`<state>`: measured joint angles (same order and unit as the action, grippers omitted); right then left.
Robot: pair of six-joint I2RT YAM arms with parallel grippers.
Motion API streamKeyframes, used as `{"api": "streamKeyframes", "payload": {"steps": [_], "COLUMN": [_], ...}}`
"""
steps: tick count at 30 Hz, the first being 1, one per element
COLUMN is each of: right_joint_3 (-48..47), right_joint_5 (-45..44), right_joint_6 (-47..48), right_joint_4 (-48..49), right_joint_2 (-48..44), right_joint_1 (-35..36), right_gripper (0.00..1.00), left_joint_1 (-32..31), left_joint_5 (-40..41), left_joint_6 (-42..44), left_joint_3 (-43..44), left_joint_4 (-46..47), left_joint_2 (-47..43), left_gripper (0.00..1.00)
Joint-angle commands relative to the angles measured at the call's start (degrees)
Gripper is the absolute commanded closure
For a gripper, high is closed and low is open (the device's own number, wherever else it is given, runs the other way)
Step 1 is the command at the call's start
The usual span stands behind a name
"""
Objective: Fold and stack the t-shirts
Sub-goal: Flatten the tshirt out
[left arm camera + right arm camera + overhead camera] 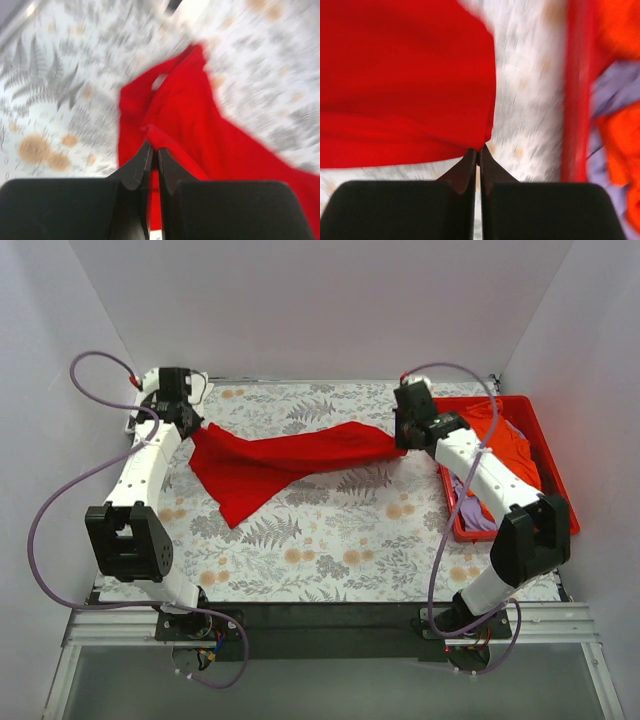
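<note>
A plain red t-shirt (280, 458) hangs stretched between my two grippers above the fern-print table, its lower part trailing toward the front. My left gripper (190, 420) is shut on the shirt's left edge; in the left wrist view the red cloth (200, 130) is pinched between the jaws (154, 150). My right gripper (405, 435) is shut on the shirt's right corner; the right wrist view shows the cloth (405, 75) held at the fingertips (478, 151). Orange (505, 445) and lavender (478, 512) t-shirts lie in the tray.
A rigid red plastic tray (555, 465) stands at the right edge of the table, right beside my right arm; its wall (575, 100) shows in the right wrist view. White walls close in the back and both sides. Purple cables loop from both arms.
</note>
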<state>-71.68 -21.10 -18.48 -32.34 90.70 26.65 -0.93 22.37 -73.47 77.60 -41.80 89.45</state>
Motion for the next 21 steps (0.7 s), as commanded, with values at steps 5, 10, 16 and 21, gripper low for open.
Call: {"api": "streamKeyframes", "payload": {"steps": [5,10,16,21], "right_joint_3": [-29.8,-27.8,-18.7,-20.8], "right_joint_5": [-4.1,-0.9,6.7,13.3], "right_joint_6": [16.0,18.3,21.3,21.8], "right_joint_4": [-3.3,-3.2,-3.3,-3.5], "right_joint_2": [-8.9,-22.5,-39.4,-45.3], "right_joint_1": [-2.6,-2.7,-2.6,-2.6], "right_gripper": [0.99,0.99,0.99,0.99], "left_joint_1": [0.1,0.0,0.0,0.0], "left_joint_5": [10.2,15.8,16.4,17.8], "left_joint_6": [1.6,0.7,1.6,9.7], "left_joint_3": [40.2,40.9,26.6,33.5], "left_joint_4": [-17.8,-17.3,-6.4,-2.1], "left_joint_2": [2.7,-10.1,-33.4,-36.5], "left_gripper": [1.0,1.0,1.0,1.0]}}
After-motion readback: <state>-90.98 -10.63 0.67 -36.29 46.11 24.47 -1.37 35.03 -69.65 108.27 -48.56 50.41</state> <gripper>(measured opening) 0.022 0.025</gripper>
